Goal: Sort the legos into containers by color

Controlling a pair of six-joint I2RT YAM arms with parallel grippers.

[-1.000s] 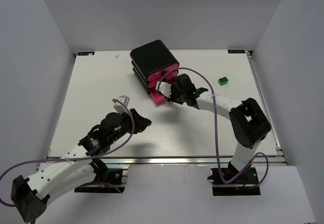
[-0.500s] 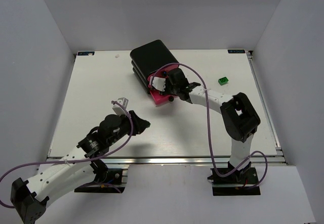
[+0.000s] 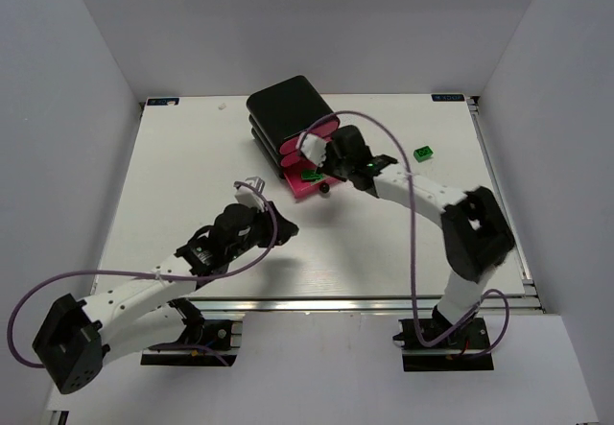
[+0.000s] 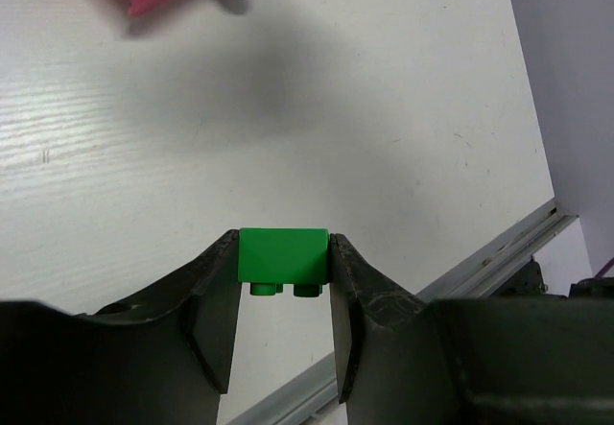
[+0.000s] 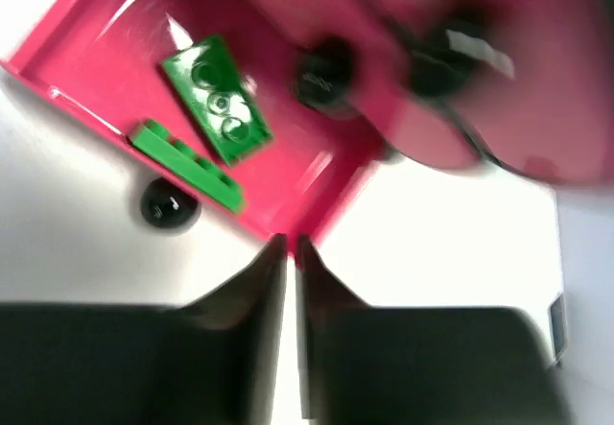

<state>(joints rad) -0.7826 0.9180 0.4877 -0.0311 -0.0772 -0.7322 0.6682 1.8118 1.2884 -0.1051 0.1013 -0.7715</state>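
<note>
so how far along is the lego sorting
Done: two green bricks lie in the open pink drawer. In hand: the left hand grips a third green brick above the table, short of the drawer; the right hand is shut and empty by the drawer's corner. Left: one more green brick sits on the table right of the cabinet.

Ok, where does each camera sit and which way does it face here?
Top external: above and behind the robot, looking down on the table; left arm and right arm show.
Left wrist: faces the table; left gripper pinching a green brick.
Right wrist: faces down into the open pink drawer; right gripper, tips together.
Shared: the drawer's black knob in all three.
</note>
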